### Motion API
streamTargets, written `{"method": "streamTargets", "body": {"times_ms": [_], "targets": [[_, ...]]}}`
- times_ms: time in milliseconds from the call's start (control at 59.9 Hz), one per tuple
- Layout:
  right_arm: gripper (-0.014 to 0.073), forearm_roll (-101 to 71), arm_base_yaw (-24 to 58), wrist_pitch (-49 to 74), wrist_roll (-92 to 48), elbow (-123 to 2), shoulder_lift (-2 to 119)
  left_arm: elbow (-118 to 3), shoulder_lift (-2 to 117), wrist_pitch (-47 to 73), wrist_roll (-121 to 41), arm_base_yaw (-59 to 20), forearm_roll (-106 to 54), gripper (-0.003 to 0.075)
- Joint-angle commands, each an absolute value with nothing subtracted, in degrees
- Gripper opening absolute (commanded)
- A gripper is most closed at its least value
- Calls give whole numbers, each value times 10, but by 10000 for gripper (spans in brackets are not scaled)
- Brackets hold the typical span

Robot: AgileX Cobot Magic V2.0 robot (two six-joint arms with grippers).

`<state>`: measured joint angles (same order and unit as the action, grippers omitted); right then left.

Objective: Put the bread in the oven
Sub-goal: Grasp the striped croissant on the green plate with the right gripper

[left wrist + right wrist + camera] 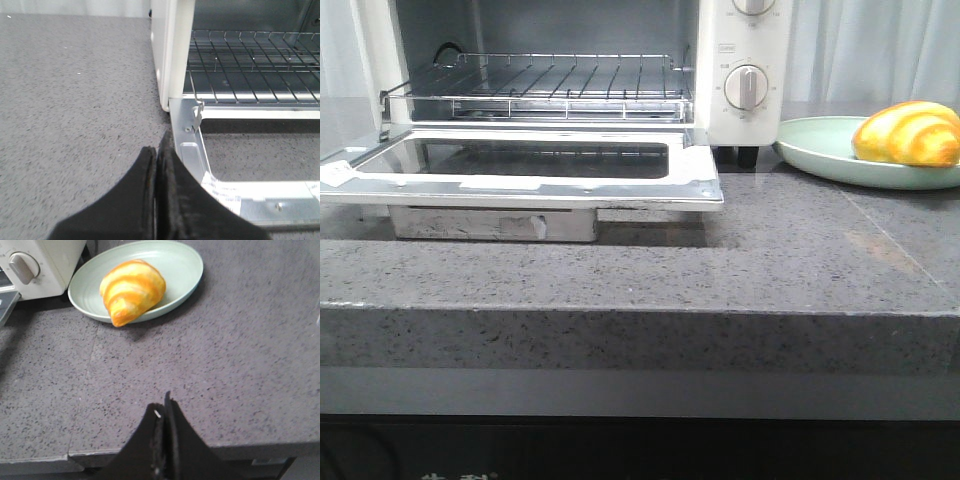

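Note:
The bread (908, 133) is a glossy yellow roll with orange stripes. It lies on a pale green plate (820, 152) at the right of the counter, and shows in the right wrist view (132, 289). The white oven (740, 60) stands at the left with its glass door (520, 165) folded down flat and its wire rack (540, 85) bare. My left gripper (156, 152) is shut and empty, beside the door's left hinge corner (187, 131). My right gripper (165, 405) is shut and empty over the counter's front edge, well short of the bread. Neither gripper shows in the front view.
The open door (260, 195) juts out over the grey speckled counter (800, 260). The oven's dial (22, 267) sits close to the plate's (185, 270) left side. A white curtain (880, 50) hangs behind.

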<state>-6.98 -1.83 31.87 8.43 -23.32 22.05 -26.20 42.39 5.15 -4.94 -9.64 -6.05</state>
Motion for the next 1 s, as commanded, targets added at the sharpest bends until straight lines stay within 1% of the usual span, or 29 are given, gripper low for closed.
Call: {"method": "streamTargets", "body": {"times_ms": [0,117,200,267,350,417,467,517,734,984], "targets": [[-54,-78,-18,283,110,-276,276,-247,364,0,-48,-90,-61,-20],[-7,-78,-18,278,137,-325,369,-212,295,4,-48,-90,-62,-20],[85,-79,-18,250,137,-364,448,-196,262,16,-48,-90,-62,-20],[190,-87,-18,228,137,-395,504,-188,250,12,-48,-90,-62,-20],[346,-113,-18,204,137,-435,568,-188,246,12,-48,-90,-62,-20],[440,-139,-19,190,137,-468,613,-188,246,11,-48,-90,-62,-20],[484,-163,-24,183,137,-489,642,-188,246,11,-48,-90,-62,-20],[498,-188,-31,180,137,-510,669,-188,246,11,-48,-90,-62,-20],[497,-239,-48,198,137,-584,770,-188,246,9,-48,-90,-62,-20],[497,-261,-48,252,134,-644,833,-188,246,7,-48,-90,-62,-20]]}}
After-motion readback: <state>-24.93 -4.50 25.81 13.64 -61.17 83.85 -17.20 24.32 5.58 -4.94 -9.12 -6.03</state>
